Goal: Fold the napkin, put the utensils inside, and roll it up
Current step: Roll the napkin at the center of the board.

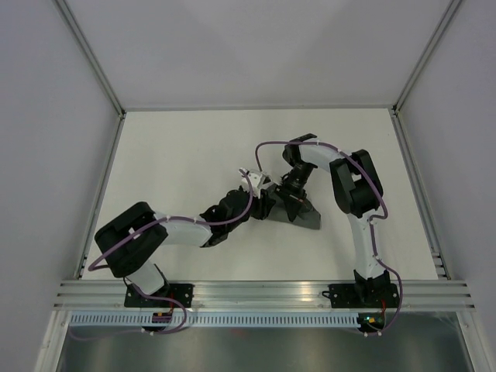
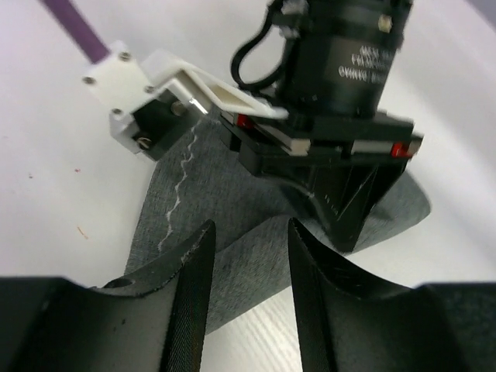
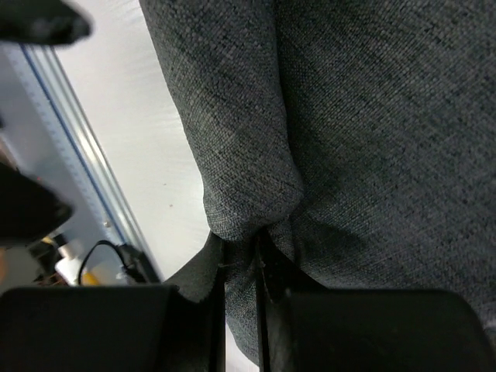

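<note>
Top external: the napkin [image 1: 304, 215] is lying folded into a small dark grey wedge near the middle of the white bench [image 1: 178, 155], a little toward the right arm's side. Both arms are meeting over it. The left arm is reaching in low from the near-left corner, with the left pincer [image 1: 262, 203] sitting at the cloth's left edge. The right arm is arching up and over from the near-right, with the right pincer [image 1: 293, 206] pointing down onto the cloth's top. The two pincers are standing just beside each other.

Left wrist: the left pincer's fingers [image 2: 195, 302] are standing partly apart, with a clear gap showing between them. A raised fold of the napkin's near edge is lying in that gap, with bare bench showing below it. Nothing is clamped, and I cannot tell whether either finger is touching the fabric. A thin lighter stitch line [image 2: 180, 190] is running down the cloth's left part. Beyond it, the right pincer is pressing tip-down into the cloth, and a white bracket [image 2: 128, 81] is jutting out beside its wrist.

Right wrist: the right pincer's jaws are sitting nearly together, pinching a bunched ridge of grey fabric between them. The napkin is filling most of this view. The bench and the aluminium rail [image 3: 77, 147] are showing at the left.
</note>
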